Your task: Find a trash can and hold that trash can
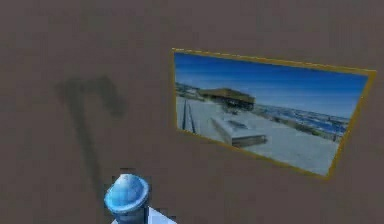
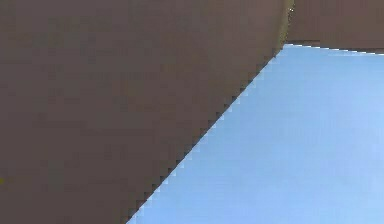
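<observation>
A small round blue object (image 1: 127,196) with a lighter domed top stands at the bottom of the forward view, left of the middle. Its shape and size are too unclear to name it. A pale flat corner (image 1: 160,216) sits just right of its base at the picture's lower edge. Behind both rises a plain brown wall (image 1: 80,60).
A gold-framed picture (image 1: 268,108) of a snowy harbour under blue sky hangs on the brown wall at the forward view's right. In the arm side view a brown wall (image 2: 110,90) meets a flat light blue surface (image 2: 290,150) along a slanting edge.
</observation>
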Robot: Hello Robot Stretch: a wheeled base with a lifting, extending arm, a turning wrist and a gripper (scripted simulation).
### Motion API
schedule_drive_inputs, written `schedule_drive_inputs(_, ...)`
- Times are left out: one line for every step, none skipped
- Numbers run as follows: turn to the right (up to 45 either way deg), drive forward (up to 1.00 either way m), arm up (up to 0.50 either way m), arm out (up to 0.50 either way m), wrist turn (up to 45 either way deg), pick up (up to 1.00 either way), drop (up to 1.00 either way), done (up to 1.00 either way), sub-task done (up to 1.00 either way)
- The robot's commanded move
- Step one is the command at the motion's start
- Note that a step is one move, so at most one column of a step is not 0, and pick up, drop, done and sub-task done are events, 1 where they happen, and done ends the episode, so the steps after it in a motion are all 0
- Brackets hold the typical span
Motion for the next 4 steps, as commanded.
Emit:
schedule_drive_inputs(-45.0,0.0,0.0,0.0,0.0,0.0,0.0,0.0,0.0)
schedule_drive_inputs(-45.0,0.0,0.0,0.0,0.0,0.0,0.0,0.0,0.0)
schedule_drive_inputs(-21.0,0.0,0.0,0.0,0.0,0.0,0.0,0.0,0.0)
schedule_drive_inputs(45.0,0.0,0.0,0.0,0.0,0.0,0.0,0.0,0.0)
